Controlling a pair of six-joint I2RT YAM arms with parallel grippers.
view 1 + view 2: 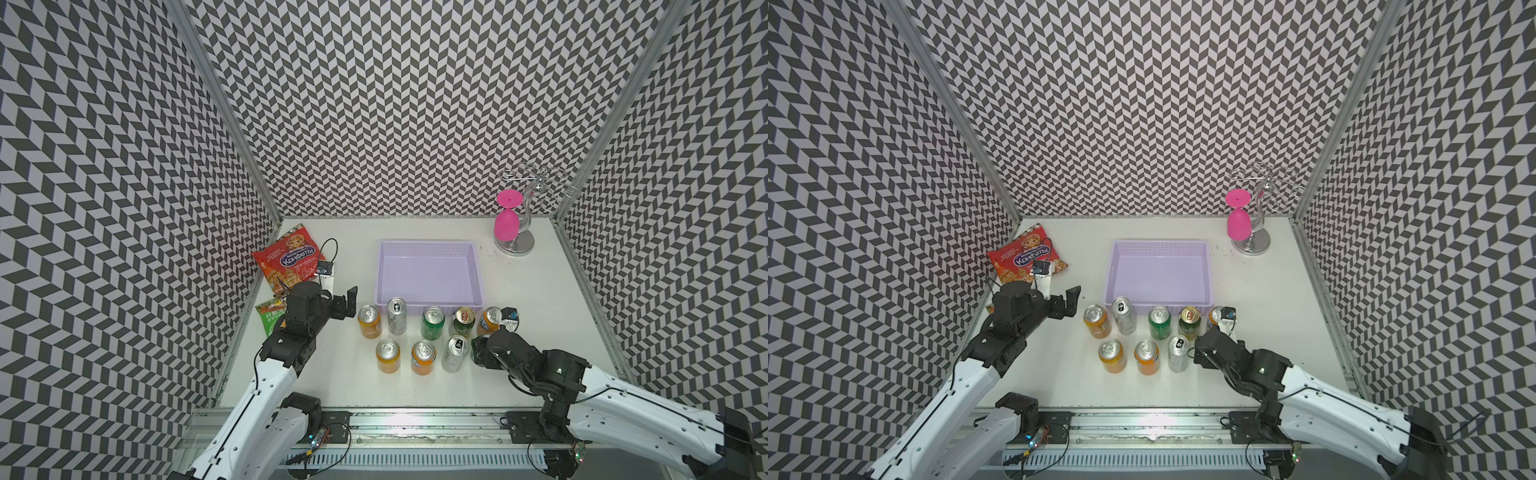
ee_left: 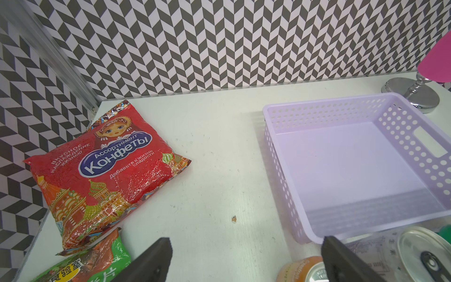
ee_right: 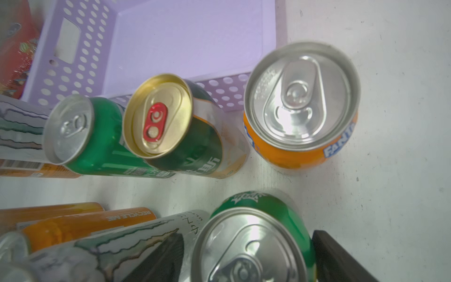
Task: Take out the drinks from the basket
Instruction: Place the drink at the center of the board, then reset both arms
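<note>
- The basket [image 1: 428,246] sits mid-worktop [image 1: 523,299]. Its floor is bare in both top views, and I find no can left inside.
- The drinks [image 1: 433,323] stand upright on the worktop just in front of the basket. Five are along its near wall and three are in a row closer to me. They are near one another but apart, which I'd guess is to leave room for a grip.
- The ninth drink, a green can [image 3: 255,246], shows only from the right wrist view, because my right arm hides it from above. It stands on the worktop just beside the silver can [image 1: 455,354], closing out the nearer row.
- The right gripper [image 3: 248,234] straddles that green can from above. Its fingers [image 3: 161,258] are spread wide, with a sliver of gap on one side, so I judge the can stands free, not clamped.
- The left gripper [image 2: 244,267] hovers near the orange can [image 1: 368,322] at the row's end. Its fingers are wide with nothing between them, well out of the other arm's way.
- The red snack bag [image 1: 291,259], green bag [image 1: 268,316] and pink goblet [image 1: 506,224] keep to the edges, clear of both reach paths.
- I judge the unloading done. I'd lift the right arm straight up so neither finger tips the green can into its neighbours.
</note>
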